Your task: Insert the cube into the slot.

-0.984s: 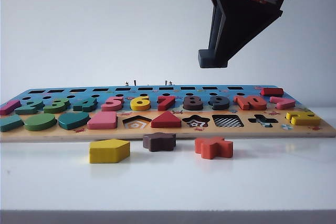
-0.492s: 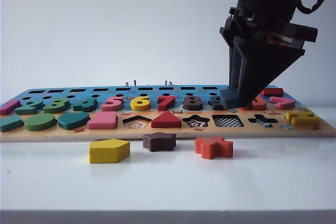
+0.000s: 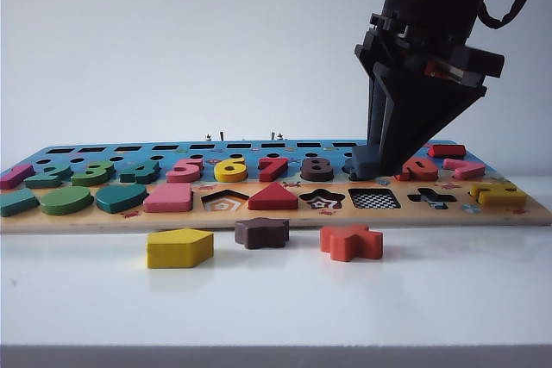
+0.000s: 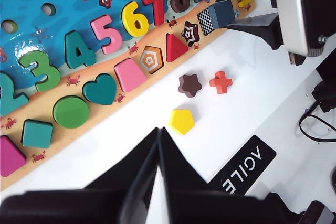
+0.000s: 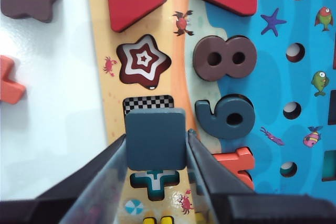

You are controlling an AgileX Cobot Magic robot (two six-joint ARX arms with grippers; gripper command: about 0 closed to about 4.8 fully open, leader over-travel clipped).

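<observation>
A: Where is your cube (image 5: 155, 138) sitting at this moment?

B: It is hanging just above the board (image 3: 285, 213), pinched between the two fingers of your right gripper (image 5: 156, 145). In the right wrist view it is covering most of the checkered slot (image 5: 148, 102), so only a strip of the checkerboard is showing past its edge.

A: Is it resting in the slot?

B: No. In the exterior view you are holding it above the board surface, over the back edge of the slot (image 3: 374, 199) and in front of the 9 (image 5: 227, 117). The cube (image 3: 366, 163) is lying roughly flat.

A: And your left gripper (image 4: 157, 153)?

B: It is hovering well back from the board, above the white table (image 3: 276, 299), with its fingers pressed together and carrying nothing.

A: What is lying around the slot?

B: The star recess (image 5: 143, 60) is sitting on one side of it and the cross recess (image 5: 152, 182) on the other, partly under the cube. On the table in front of the board, the yellow pentagon (image 3: 178, 247), the brown star (image 3: 261, 233) and the orange cross (image 3: 351, 242) are lying loose in a row.
</observation>
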